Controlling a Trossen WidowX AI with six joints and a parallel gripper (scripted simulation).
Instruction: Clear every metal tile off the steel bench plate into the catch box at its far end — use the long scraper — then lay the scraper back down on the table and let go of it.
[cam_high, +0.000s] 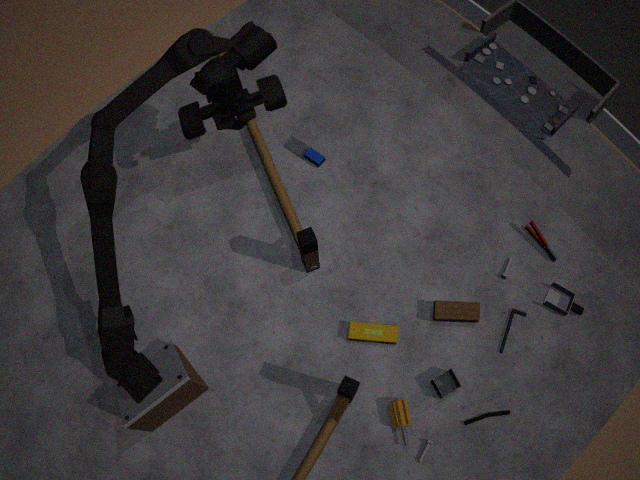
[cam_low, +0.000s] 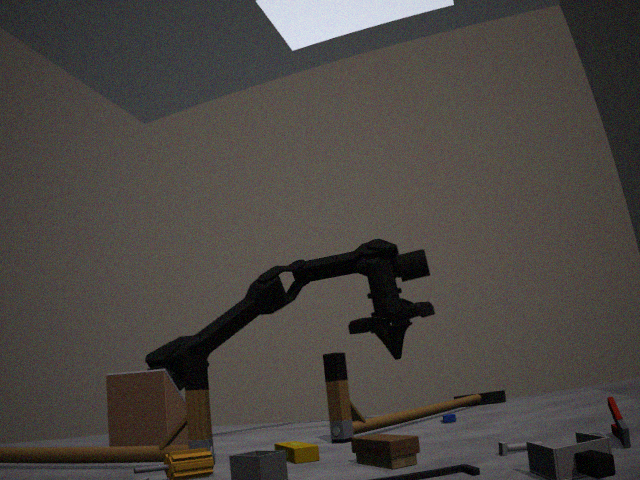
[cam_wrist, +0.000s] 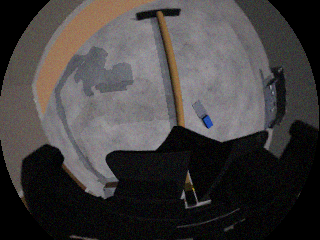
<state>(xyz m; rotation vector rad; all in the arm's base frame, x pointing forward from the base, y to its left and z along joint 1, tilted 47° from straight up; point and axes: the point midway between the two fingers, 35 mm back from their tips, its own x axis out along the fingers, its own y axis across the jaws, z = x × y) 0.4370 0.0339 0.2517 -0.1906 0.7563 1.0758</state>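
The long scraper (cam_high: 273, 175) (cam_low: 413, 413) (cam_wrist: 172, 67) lies on the table, a wooden handle with a black crossbar head (cam_low: 491, 396) (cam_wrist: 159, 15). Its other end meets an upright black-topped post. My gripper (cam_high: 235, 118) (cam_low: 397, 353) (cam_wrist: 176, 130) is shut and empty. It hangs high above the handle's far part and points down. The steel bench plate (cam_high: 516, 62) (cam_wrist: 274, 96) lies at the far right with several pale metal tiles (cam_high: 499, 65) on it. The dark-walled catch box (cam_high: 563, 49) stands at its far end.
A small blue block (cam_high: 314, 156) (cam_low: 449, 417) (cam_wrist: 208, 120) lies beside the handle. A second long wooden tool (cam_high: 323, 436), a yellow block (cam_high: 372, 332), a brown block (cam_high: 456, 311), red-handled pliers (cam_high: 540, 240), a hex key (cam_high: 506, 328) and small grey boxes (cam_high: 445, 383) lie nearer the front.
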